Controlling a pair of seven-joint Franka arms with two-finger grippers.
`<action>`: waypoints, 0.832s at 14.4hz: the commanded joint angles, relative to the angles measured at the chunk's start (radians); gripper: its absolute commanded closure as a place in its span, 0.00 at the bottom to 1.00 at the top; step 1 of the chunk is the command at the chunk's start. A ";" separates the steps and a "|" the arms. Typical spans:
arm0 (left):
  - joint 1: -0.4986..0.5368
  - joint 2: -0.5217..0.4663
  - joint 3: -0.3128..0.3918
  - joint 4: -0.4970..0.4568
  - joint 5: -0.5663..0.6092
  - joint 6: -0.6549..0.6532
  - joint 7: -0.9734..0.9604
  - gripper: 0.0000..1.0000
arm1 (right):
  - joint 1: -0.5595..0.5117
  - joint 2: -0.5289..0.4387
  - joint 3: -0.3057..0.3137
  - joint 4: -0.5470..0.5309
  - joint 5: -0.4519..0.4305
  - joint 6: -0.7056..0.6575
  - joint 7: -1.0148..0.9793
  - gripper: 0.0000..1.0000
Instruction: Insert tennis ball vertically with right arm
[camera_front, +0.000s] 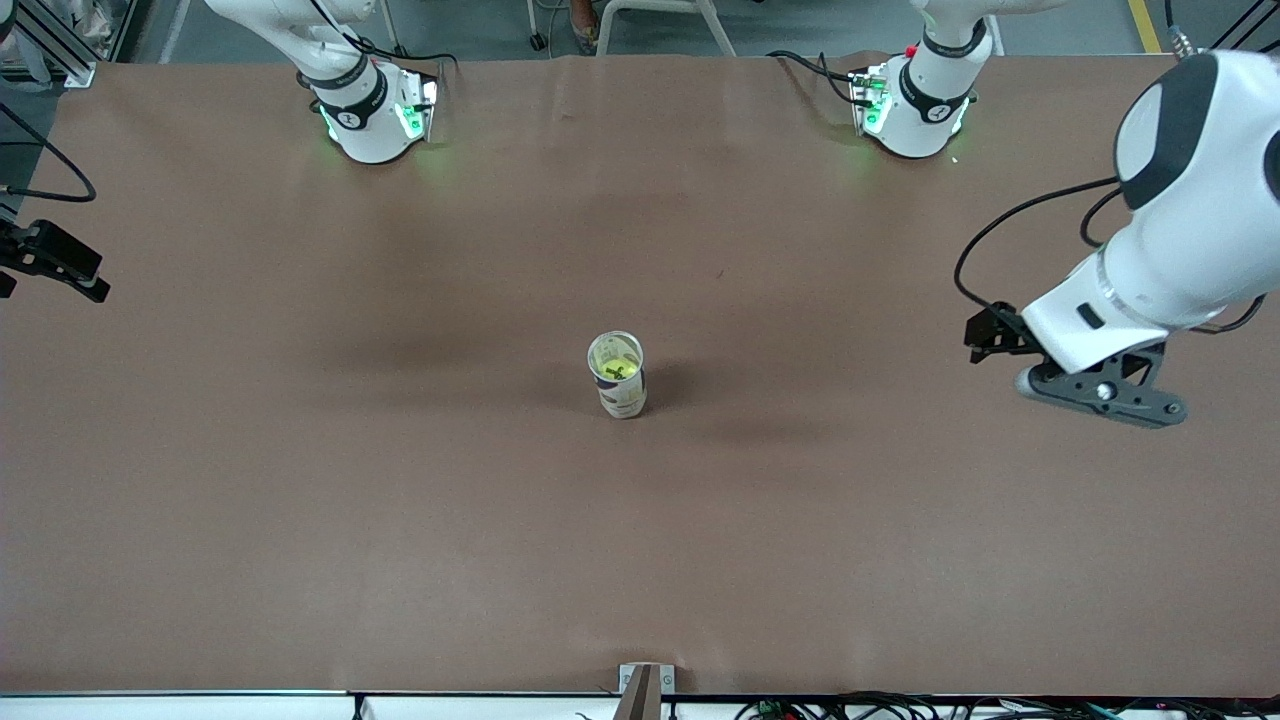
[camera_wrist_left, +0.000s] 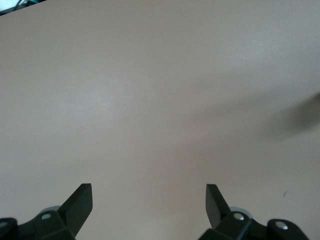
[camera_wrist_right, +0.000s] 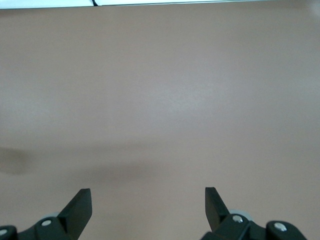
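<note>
From here I judge little can go wrong, unless an arm sweeps inward and topples the clear upright plastic canister at the table's middle; the yellow-green felt tennis ball already sits inside it; the right gripper and left gripper hang released, empty, over bare brown tabletop.

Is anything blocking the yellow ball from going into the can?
Nothing is: the tennis ball already sits inside the upright can mid-table. The right gripper and left gripper are open over bare table, holding nothing.
</note>
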 joint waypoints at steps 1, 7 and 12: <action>0.013 -0.037 0.001 -0.013 0.018 -0.020 -0.011 0.00 | -0.020 -0.015 0.016 -0.009 0.007 -0.003 0.012 0.00; 0.067 -0.152 0.005 -0.026 0.013 -0.135 -0.094 0.00 | -0.017 -0.012 0.016 -0.010 0.009 -0.008 0.001 0.00; 0.061 -0.267 0.030 -0.145 -0.055 -0.138 -0.096 0.00 | -0.017 -0.012 0.016 -0.009 0.009 -0.005 0.001 0.00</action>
